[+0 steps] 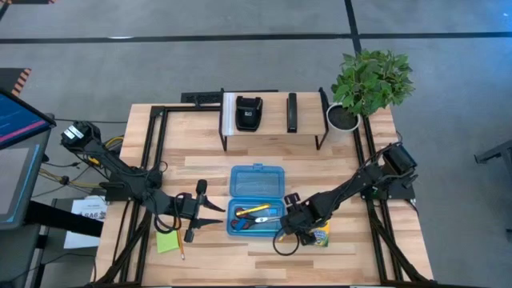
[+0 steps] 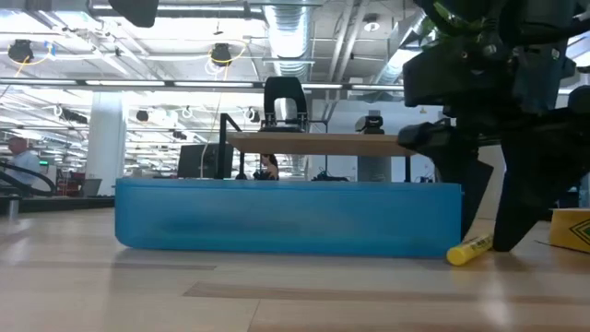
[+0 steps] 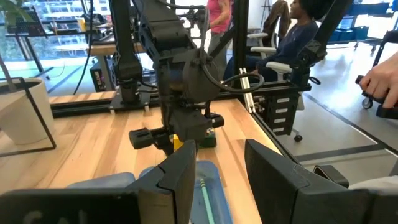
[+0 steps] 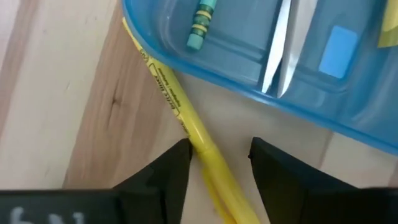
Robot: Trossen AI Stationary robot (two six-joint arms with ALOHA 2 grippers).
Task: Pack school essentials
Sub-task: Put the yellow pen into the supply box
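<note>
The translucent blue case (image 1: 256, 182) lies open mid-table, holding red-handled scissors (image 1: 248, 223), a teal pencil (image 4: 200, 25) and a blue eraser (image 4: 339, 43). A yellow pencil (image 4: 186, 121) lies on the table against the case's near right corner. My right gripper (image 4: 221, 162) is open and points down, one finger on each side of that pencil. The yellow-green crayon box (image 1: 321, 236) stands just right of it. My left gripper (image 1: 218, 214) is open and level at the case's left edge. The green sticky-note pad (image 1: 166, 242) and an orange pencil (image 1: 182, 252) lie on the table near its arm. My right gripper straddles the yellow pencil (image 4: 202, 146) from above, fingers across it, and the pencil lies flat on the table. One finger (image 4: 177, 165) stands right at the pencil's side. Whether it touches the pencil I cannot tell.
A dark metal rack (image 1: 272, 120) with black devices stands at the far edge, and a potted plant (image 1: 368, 80) at the far right corner. Black frame rails run along both table sides. People sit beyond the table (image 3: 298, 31), and a hand (image 3: 380, 81) shows there.
</note>
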